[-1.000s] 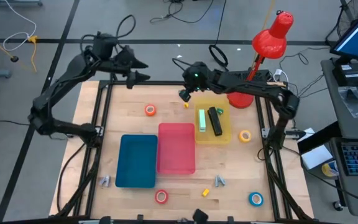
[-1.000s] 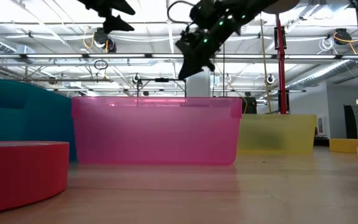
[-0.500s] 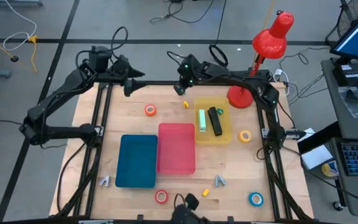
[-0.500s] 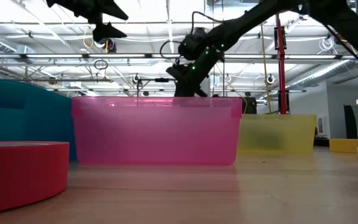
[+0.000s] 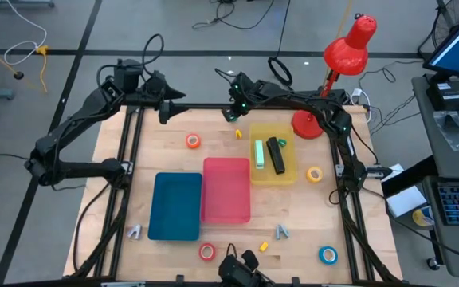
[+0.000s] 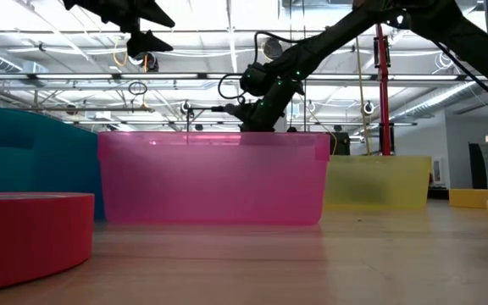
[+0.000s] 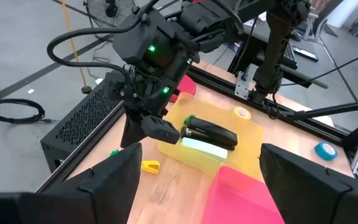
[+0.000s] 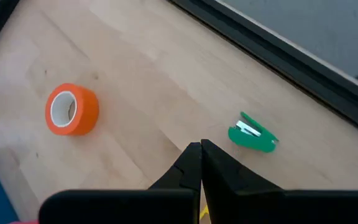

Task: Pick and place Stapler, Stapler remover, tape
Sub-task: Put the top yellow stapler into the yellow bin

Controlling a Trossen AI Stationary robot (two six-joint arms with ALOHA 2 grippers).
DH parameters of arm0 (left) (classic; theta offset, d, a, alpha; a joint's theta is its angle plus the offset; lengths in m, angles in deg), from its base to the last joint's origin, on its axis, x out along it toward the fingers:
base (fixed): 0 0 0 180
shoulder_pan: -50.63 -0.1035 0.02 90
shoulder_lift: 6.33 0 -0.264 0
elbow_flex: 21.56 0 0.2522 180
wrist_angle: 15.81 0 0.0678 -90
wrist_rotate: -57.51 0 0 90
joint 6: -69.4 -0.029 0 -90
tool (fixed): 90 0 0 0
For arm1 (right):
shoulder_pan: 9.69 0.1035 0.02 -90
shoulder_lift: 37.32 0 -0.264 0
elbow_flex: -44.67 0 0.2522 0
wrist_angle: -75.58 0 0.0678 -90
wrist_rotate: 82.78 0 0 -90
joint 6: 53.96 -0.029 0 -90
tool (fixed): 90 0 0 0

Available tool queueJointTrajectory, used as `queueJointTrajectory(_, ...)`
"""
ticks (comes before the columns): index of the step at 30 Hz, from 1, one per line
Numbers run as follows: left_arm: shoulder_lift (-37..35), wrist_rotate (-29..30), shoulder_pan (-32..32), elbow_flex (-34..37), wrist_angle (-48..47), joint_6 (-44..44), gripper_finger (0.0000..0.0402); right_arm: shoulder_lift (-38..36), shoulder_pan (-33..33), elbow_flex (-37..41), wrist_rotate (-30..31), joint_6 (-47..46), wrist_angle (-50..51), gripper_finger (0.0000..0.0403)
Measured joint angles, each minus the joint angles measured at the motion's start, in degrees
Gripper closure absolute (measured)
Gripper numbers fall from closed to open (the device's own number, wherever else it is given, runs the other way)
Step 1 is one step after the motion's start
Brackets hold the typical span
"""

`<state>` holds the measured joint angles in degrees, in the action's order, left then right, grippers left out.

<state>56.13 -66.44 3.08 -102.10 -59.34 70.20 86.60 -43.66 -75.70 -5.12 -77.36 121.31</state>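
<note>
The yellow tray (image 5: 288,172) serves as the landmark: it sits on the wooden table (image 5: 174,156) toward the right arm's side, and inside it lie a black stapler (image 5: 276,154) and a pale green stapler (image 5: 258,154) side by side, both also seen in the left wrist view. Just beside the tray, on its left-arm side, stands the pink bin (image 5: 226,189), and the blue bin (image 5: 175,206) touches the pink one on its far side from the tray. The right gripper (image 5: 233,115) hovers over the table's back edge, a little beyond the tray's back corner, with its fingers pressed together and holding nothing. In the right wrist view a small green stapler remover (image 8: 252,135) lies on the wood just past those shut fingertips, and the orange tape (image 5: 192,141) rests farther from the tray, behind the pink bin. The yellow tape (image 5: 315,174) lies just beside the tray's outer side. The red-orange tape (image 5: 206,252) and the blue tape (image 5: 327,254) sit near the table's front edge, well apart from the tray. The left gripper (image 5: 166,104) waits above the back rail, well apart from the tray, its fingers spread wide and empty.
</note>
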Motion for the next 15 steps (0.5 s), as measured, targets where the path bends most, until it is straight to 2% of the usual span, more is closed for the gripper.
queueJointTrajectory(5, 0.00, -0.17, 0.00, 0.00, 0.00, -0.27, 0.0078, 0.00, -0.02, 0.00, 0.07, -1.30, -0.07, 0.0403)
queueJointTrajectory(15, 0.02, -0.51, 0.07, 0.00, -1.27, -0.67, 0.0078, 0.00, 4.03, 0.07, 0.00, 6.68, -7.92, 0.0403)
